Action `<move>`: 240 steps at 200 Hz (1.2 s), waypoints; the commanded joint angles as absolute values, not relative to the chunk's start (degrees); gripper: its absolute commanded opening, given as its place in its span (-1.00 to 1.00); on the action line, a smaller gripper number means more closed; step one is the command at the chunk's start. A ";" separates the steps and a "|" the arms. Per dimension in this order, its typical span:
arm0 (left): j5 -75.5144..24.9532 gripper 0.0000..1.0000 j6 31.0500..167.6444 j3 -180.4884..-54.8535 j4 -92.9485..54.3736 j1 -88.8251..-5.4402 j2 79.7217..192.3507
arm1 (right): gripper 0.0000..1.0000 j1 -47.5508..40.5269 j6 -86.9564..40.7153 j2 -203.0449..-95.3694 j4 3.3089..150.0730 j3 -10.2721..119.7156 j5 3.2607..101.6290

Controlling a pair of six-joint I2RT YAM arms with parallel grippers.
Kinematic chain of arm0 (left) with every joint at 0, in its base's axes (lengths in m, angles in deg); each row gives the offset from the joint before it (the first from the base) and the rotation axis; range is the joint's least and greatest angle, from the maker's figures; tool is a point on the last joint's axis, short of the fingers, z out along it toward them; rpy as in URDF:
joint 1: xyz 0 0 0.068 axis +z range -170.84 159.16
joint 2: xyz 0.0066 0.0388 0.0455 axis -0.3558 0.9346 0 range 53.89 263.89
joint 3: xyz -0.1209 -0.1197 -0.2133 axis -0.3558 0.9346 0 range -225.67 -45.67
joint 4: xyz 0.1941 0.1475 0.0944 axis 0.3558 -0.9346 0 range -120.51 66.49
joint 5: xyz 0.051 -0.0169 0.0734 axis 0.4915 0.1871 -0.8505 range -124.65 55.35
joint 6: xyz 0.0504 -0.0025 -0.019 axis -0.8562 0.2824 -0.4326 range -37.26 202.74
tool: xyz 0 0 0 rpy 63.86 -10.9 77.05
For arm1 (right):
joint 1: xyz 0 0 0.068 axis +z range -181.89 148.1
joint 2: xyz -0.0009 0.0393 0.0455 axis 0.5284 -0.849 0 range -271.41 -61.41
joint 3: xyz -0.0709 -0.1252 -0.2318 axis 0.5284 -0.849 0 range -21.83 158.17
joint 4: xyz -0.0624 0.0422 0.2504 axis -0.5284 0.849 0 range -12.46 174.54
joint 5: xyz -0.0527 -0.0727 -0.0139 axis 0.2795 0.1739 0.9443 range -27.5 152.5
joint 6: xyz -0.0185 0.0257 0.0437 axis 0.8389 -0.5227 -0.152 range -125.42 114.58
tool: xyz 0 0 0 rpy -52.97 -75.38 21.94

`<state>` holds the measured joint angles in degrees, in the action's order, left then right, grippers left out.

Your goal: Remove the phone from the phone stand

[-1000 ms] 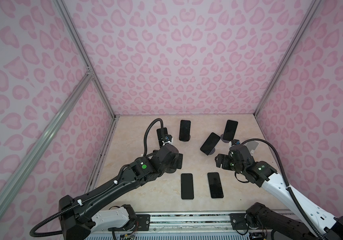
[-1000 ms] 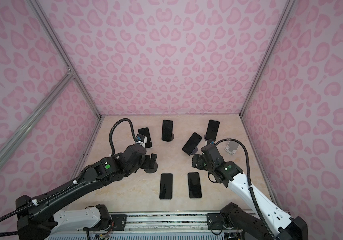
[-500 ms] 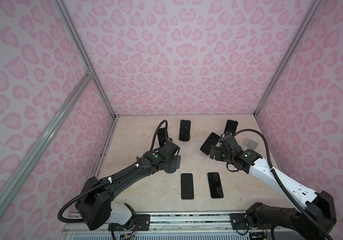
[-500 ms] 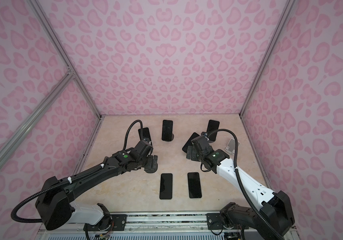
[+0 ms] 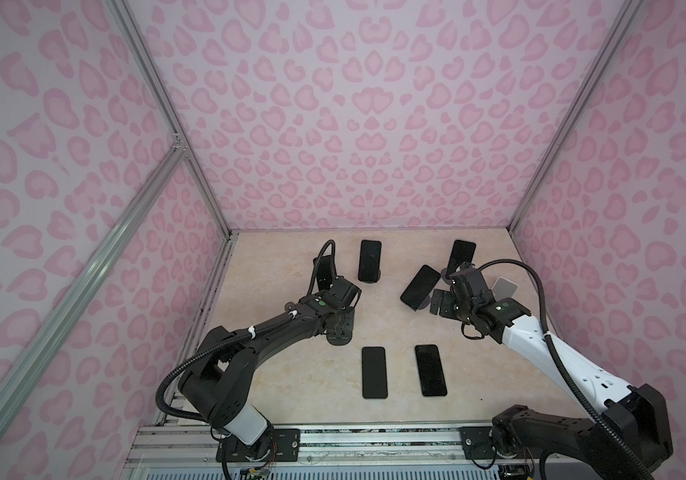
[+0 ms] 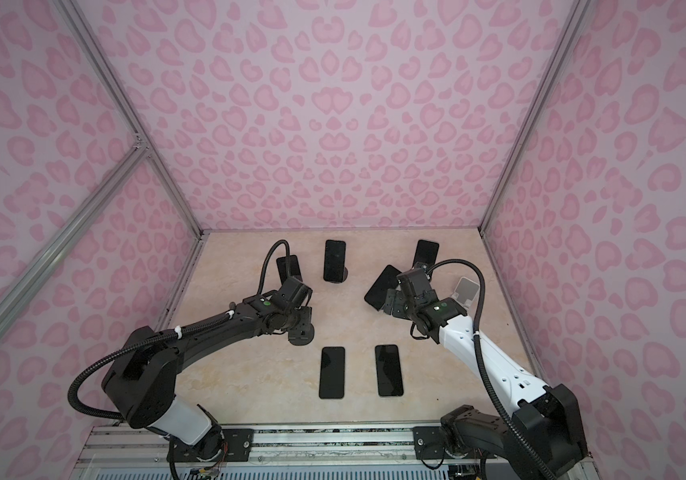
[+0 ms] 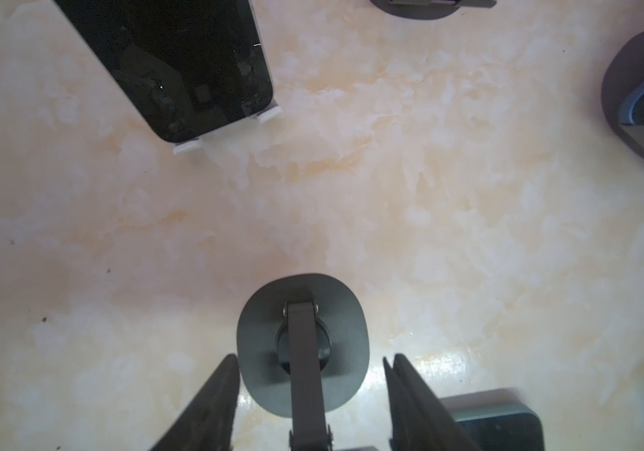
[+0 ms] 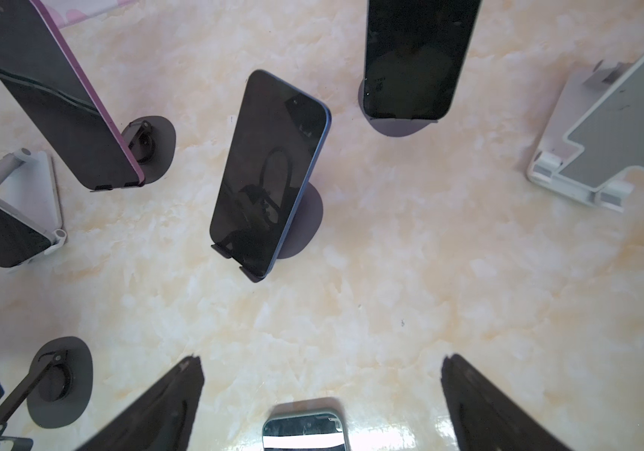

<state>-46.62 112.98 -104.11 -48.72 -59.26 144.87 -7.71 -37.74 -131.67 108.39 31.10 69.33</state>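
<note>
Both arms have reached farther across the marble-look table since a second ago, and the left gripper has narrowed. Its fingers stand apart on either side of the upright stem of a dark stand, clear of the stem. The right gripper hangs with fingers spread wide, gripping nothing. Just ahead of it leans the phone: black glass, blue edge, tilted back on a round-based phone stand, its lower edge resting on two small lips. In both top views the phone sits just beside that gripper.
</note>
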 commanded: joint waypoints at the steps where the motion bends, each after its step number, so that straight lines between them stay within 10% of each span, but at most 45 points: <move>1: -48.01 0.02 116.27 -103.43 -48.13 -59.28 143.87 | 0.94 -8.26 -35.85 -131.94 106.16 30.95 67.42; 64: -56.76 -0.08 117.42 -106.02 -58.10 -57.75 130.83 | 0.91 -10.65 -34.58 -130.93 103.02 28.71 64.52; 98: -49.51 -0.07 115.85 -108.22 -57.77 -43.60 129.36 | 0.90 -10.98 -33.92 -130.77 102.15 28.69 63.25; 240: -48.83 -0.10 112.17 -130.57 -51.66 -28.74 164.39 | 0.89 -12.73 -34.42 -124.52 101.78 24.63 60.74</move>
